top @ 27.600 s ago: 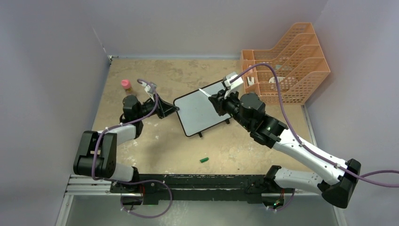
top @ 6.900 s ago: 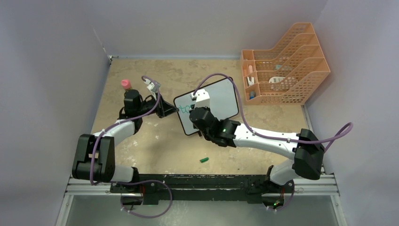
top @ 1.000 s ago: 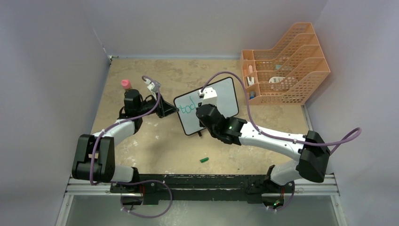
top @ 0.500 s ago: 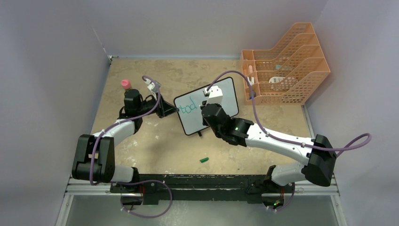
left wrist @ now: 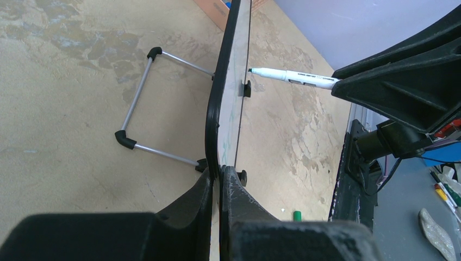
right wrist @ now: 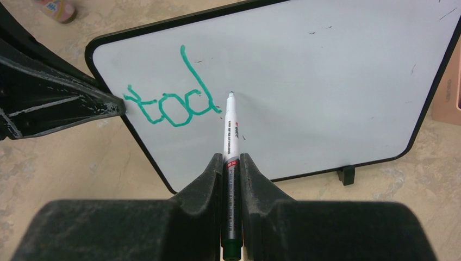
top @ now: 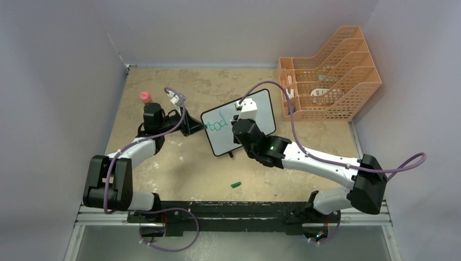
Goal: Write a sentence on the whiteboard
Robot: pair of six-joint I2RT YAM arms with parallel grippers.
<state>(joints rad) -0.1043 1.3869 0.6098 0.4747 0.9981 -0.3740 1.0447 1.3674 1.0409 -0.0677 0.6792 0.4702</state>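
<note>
You're mid-word: left gripper (left wrist: 219, 175) clamps the whiteboard's (right wrist: 326, 81) edge, right gripper (right wrist: 231, 163) pinches the marker (right wrist: 230, 133), so land its tip just beyond "tod" (right wrist: 174, 109).

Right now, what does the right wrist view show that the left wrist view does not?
Only the right wrist: the green writing, face-on. Only the left wrist: the wire stand behind the whiteboard and a green cap on the table. Both: the whiteboard, the marker in the right gripper, and the left gripper shut on the whiteboard's edge.
</note>
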